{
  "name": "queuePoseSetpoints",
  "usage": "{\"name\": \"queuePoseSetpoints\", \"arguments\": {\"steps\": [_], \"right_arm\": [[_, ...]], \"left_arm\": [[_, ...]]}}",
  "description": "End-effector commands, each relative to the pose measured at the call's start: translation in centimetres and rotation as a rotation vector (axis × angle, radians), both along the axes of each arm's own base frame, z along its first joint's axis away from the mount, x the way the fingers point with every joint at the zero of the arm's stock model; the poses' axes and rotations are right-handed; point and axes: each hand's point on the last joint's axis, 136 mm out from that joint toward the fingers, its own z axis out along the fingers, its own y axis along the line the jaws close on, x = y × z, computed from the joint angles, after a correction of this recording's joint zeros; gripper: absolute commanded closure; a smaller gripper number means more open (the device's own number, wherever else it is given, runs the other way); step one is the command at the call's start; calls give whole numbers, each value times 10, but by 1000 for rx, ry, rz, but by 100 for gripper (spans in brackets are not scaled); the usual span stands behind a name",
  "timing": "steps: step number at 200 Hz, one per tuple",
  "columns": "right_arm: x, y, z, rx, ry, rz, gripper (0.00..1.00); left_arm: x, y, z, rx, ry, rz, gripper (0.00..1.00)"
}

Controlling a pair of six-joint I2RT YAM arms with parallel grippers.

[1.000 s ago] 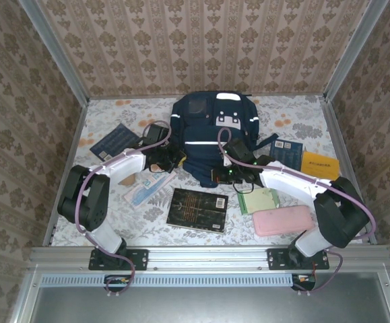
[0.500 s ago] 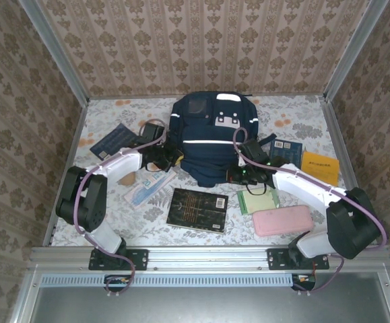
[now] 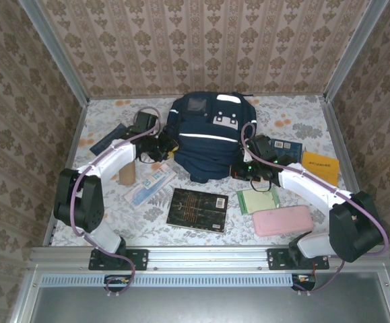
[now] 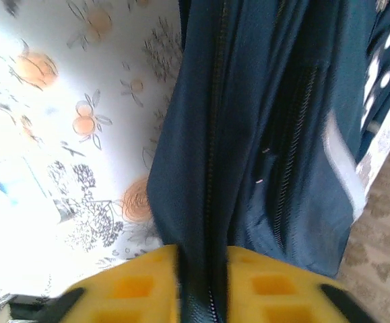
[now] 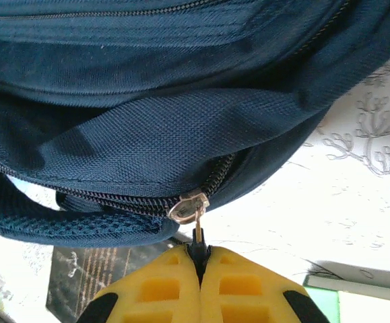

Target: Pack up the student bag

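Robot test cell in a lab: aluminium-framed enclosure [image 3: 55,52], wallpaper-print panels [image 3: 201,40], floral-covered bench [image 3: 296,114], arm mounting rail [image 3: 208,255].

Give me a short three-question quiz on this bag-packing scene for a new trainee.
1. True or false: the right hand is pinching a zipper pull on the student bag.
2. Multiple choice: the pink case lies where, relative to the black book? A) to its left B) to its right C) beyond it, toward the wall
3. Short answer: what colour is the notepad lying between those two?

Key: 1 true; 2 B; 3 green.
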Motion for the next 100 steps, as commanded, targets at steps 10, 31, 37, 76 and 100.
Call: {"name": "queuePoseSetpoints", "arguments": {"steps": [10,31,37,76,100], "right_arm": [[2,30,30,155,-25,49,100],[8,51,32,250,8,37,100],[9,56,31,254,14,43,100],[8,95,34,277,17,112,100],[7,109,38,287,7,139,100]], "left_arm": [[-2,25,51,42,-111,17,49],[-22,23,53,-15,-52,27,42],[-28,23,54,-29,-30,36,41],[-51,10,55,-86,50,72,36],[-58,-1,51,-76,90,71,33]]}}
